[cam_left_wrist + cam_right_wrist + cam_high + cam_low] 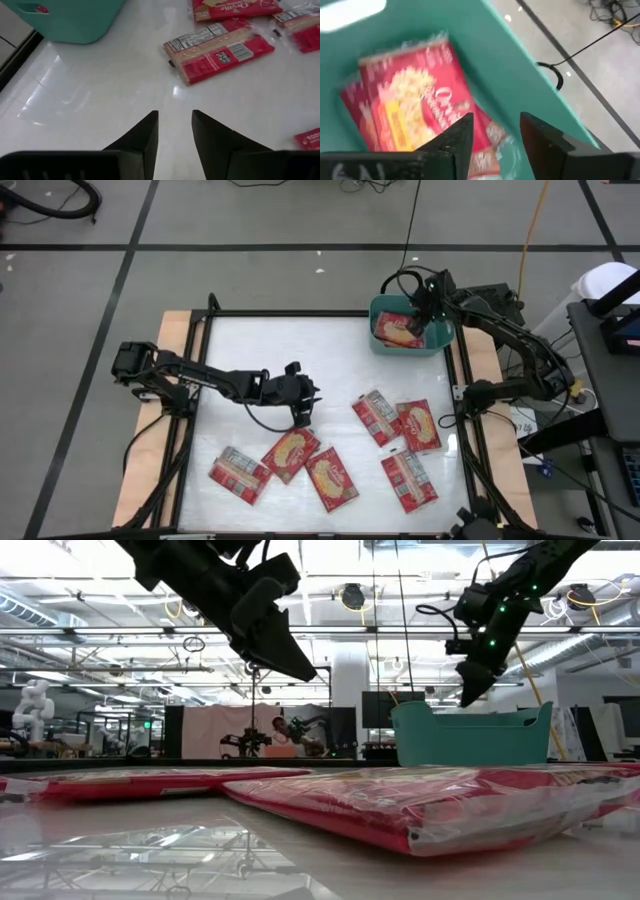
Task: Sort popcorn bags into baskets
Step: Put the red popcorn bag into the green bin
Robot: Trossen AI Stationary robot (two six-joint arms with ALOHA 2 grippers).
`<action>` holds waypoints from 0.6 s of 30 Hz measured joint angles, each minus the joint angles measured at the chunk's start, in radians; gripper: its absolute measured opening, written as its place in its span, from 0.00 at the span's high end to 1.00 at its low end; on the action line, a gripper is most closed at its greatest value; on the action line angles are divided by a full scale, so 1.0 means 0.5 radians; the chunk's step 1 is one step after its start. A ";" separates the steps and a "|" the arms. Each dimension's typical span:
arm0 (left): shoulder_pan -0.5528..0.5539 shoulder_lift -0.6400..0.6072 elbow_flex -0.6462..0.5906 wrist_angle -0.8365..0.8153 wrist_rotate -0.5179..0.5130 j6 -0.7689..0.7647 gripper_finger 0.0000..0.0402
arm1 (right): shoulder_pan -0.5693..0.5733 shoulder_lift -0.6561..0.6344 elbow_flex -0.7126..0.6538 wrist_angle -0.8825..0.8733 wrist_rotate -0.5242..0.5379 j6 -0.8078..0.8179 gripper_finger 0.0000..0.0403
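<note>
Bench (330,370): white top inside a dark frame; seen from above, the free middle lies between the two arms.
Basket (378,340): one teal tub at the bench's 1 o'clock corner, upright, with red bags already inside.
Bags in the basket (415,95): at least two, overlapping, the top one showing its yellow popcorn picture; it lies flat under the right gripper and no finger touches it.
Bags on the bench: six, all along the 6 o'clock side. Three sit at about 7 o'clock, a label-up bag (239,473), a picture-up bag (290,453) and another (331,478), with edges touching or overlapping. Three more sit at about 5 o'clock (417,425), close together.
Right gripper (495,137): over the basket, fingers parted to a middling gap, holding nothing.
Left gripper (302,415): well above the bench centre, near the 7 o'clock group, fingers a narrow gap apart, empty.
Step in hand: judged a drop just made into the basket by the right arm.
Next move: likely lift the right gripper clear of the rim, then reach for the nearest 5 o'clock bag; flat bags call for a low, edge-on pinch.
</note>
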 joint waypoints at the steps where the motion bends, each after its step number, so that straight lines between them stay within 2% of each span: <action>1: -0.004 0.000 0.000 0.000 0.000 -0.009 0.70 | 0.003 -0.005 0.000 0.031 -0.001 0.031 0.61; 4: -0.017 0.000 0.000 0.002 -0.001 -0.039 0.70 | 0.036 -0.054 0.000 0.088 -0.092 0.149 0.59; 11: -0.069 0.000 0.000 0.006 -0.002 -0.120 0.70 | 0.285 -0.266 0.000 0.063 -0.641 0.339 0.61; 18: -0.105 0.001 0.000 0.014 -0.024 -0.157 0.70 | 0.757 -0.495 -0.100 0.057 -0.693 0.504 0.62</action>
